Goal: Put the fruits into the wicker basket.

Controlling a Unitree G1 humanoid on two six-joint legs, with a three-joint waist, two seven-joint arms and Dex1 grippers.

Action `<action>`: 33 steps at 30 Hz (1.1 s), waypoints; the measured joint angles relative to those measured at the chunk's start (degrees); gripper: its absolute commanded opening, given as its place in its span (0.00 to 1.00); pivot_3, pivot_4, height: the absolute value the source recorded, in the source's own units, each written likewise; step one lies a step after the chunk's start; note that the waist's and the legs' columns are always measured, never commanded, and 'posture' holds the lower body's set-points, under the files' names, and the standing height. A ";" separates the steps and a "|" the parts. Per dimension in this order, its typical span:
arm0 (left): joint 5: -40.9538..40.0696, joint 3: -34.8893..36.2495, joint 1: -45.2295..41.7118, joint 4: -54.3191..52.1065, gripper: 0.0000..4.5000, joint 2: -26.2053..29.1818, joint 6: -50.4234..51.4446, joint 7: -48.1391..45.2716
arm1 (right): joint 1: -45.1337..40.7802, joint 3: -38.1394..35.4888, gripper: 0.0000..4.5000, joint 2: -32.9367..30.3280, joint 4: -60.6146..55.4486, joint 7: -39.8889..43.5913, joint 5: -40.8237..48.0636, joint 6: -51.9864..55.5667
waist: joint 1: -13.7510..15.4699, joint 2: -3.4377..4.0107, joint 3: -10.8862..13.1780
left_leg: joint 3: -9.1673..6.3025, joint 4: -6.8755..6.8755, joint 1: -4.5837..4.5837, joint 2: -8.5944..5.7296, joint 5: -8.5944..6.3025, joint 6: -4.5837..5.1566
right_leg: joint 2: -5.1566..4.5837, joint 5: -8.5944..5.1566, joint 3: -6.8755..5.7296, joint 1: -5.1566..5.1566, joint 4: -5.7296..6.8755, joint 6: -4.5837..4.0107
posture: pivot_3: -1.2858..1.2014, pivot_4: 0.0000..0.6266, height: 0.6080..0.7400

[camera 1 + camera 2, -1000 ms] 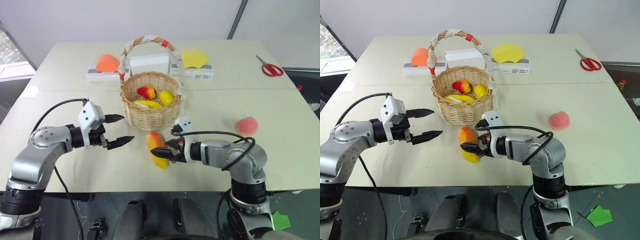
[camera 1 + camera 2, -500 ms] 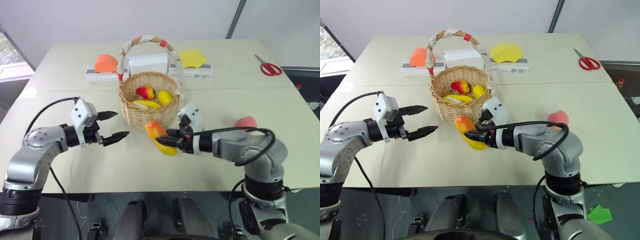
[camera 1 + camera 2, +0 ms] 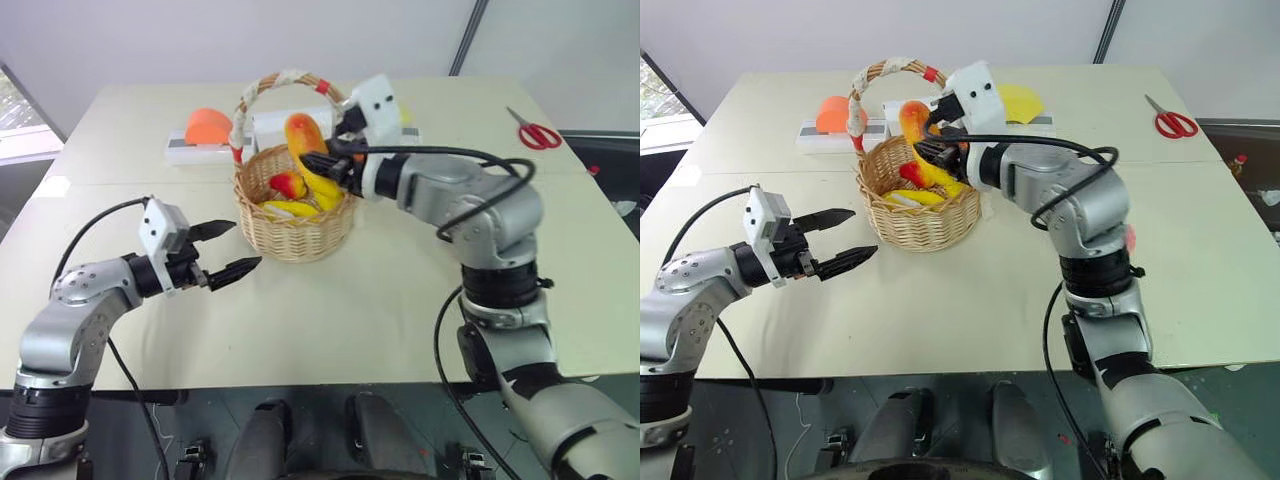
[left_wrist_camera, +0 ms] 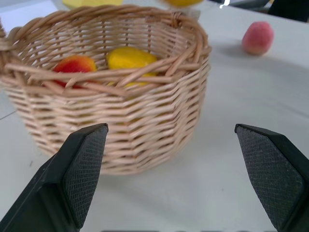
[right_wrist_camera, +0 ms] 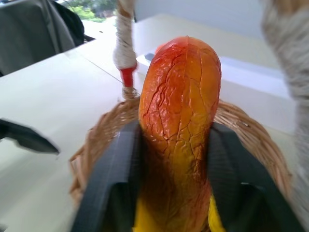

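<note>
The wicker basket (image 3: 296, 231) stands mid-table with its taped handle (image 3: 283, 79) arching overhead. Inside it lie a small red-yellow fruit (image 3: 289, 185) and a yellow banana (image 3: 291, 208). My right gripper (image 3: 328, 163) is shut on the orange-yellow mango (image 3: 304, 137) and holds it above the basket's opening, under the handle; the right wrist view shows the mango (image 5: 179, 116) clamped between both fingers. My left gripper (image 3: 243, 246) hovers open and empty just left of the basket, with its fingers (image 4: 72, 169) spread wide. The pink peach (image 4: 257, 37) lies on the table to the right of the basket.
White boxes stand behind the basket, one with an orange half-disc (image 3: 207, 126), one with a yellow shape (image 3: 1015, 101). Red scissors (image 3: 540, 134) lie at the far right. The table's front edge (image 3: 300, 383) runs close below my arms.
My right gripper closed on the mango at the table's front, lifted it and carried it up and forward over the basket. The left gripper stayed open in place.
</note>
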 measured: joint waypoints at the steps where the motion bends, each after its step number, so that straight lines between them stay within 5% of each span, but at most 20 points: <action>1: -0.15 -0.08 0.10 -0.37 1.00 -0.12 0.05 0.15 | 0.00 0.24 0.88 0.05 0.59 -0.04 -0.45 -0.45 | 0.04 0.00 0.00 | 0.00 0.01 -0.15 -0.01 0.01 -0.01 | -0.02 0.01 0.00 -0.13 0.01 0.00 | 0.52 0.24 1.00; 3: -0.28 -0.08 0.25 -0.86 1.00 -0.30 0.16 0.43 | 0.00 0.31 0.98 0.05 0.58 0.02 -1.24 -1.61 | 0.06 0.00 -0.01 | -0.01 0.15 -0.60 -0.01 0.04 -0.06 | -0.01 0.07 0.00 -0.64 0.14 -0.06 | 0.52 0.24 1.00; 6: -0.43 -0.84 0.75 -1.87 1.00 -1.24 0.54 1.03 | 2.11 0.26 0.98 -1.55 -4.18 1.90 -1.17 -3.46 | 0.25 0.00 -0.01 | -0.01 0.21 -0.79 -0.03 0.06 -0.09 | -0.02 0.09 0.00 -0.89 0.30 -0.09 | 0.52 0.24 1.00; 16: -2.14 -11.26 -5.13 -5.79 1.00 -7.03 2.12 1.17 | 29.07 -10.69 0.98 -24.67 -30.66 13.81 6.00 -2.00 | 1.75 -0.05 -0.03 | -0.01 0.33 -0.71 -0.04 0.04 -0.04 | 0.05 0.12 -0.07 -0.59 0.15 -0.03 | 0.52 0.24 1.00; 22: 0.08 -19.59 -10.32 -2.47 1.00 -12.04 1.15 -0.12 | 41.37 -22.31 0.98 -28.63 -22.55 6.95 -1.66 -4.10 | 1.29 -0.01 -0.05 | 0.23 0.33 -0.49 -0.01 0.05 -0.03 | 0.28 0.12 0.03 -0.49 0.27 -0.02 | 0.52 0.24 1.00; 33: 2.25 -21.09 -11.70 1.63 1.00 -12.99 -1.21 -2.41 | 41.88 -22.85 0.98 -24.89 -5.31 2.40 -6.75 -8.97 | 1.57 -0.01 -0.05 | 0.33 0.34 -0.43 0.04 0.06 -0.03 | 0.31 0.12 0.15 -0.50 0.36 -0.03 | 0.52 0.24 1.00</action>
